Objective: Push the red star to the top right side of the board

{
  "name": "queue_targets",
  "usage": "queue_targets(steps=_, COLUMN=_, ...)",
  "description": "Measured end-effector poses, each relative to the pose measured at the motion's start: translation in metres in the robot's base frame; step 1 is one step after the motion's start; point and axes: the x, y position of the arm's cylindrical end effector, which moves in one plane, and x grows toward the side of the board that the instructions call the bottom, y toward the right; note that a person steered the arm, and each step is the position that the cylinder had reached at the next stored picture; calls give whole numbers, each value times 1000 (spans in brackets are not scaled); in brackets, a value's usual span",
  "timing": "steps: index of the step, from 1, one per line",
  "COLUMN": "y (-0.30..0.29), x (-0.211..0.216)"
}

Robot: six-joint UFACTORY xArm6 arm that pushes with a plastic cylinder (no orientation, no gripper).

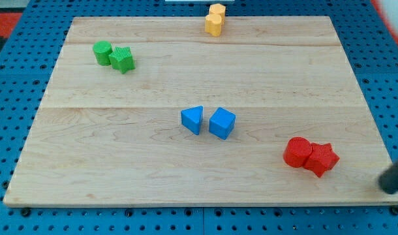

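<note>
A pale wooden board [199, 78] is lying on a blue pegboard surface [16, 78], and I am taking the red star [321, 158] as my landmark for everything else. The star is sitting near the board's bottom right corner, and a rounder red block [296, 152] is pressing against its left side. Up and to the star's left, near the board's middle, a blue cube [222, 123] is standing just beside a blue triangular block [193, 119]. Far up from the star, at the top edge, two yellow blocks [215, 19] are touching each other (their shapes are too small for me to tell). Farthest from the star, toward the top left, a green star-like block [123, 59] is leaning against a green rounded block [102, 51]. The dark rod is showing at the view's right edge, over the board's bottom right corner, and my tip [389, 187] is hovering well right of the star and slightly lower, touching no block. Nothing is being held.
</note>
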Motion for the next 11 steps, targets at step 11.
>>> queue_targets(steps=11, y=-76, x=-189)
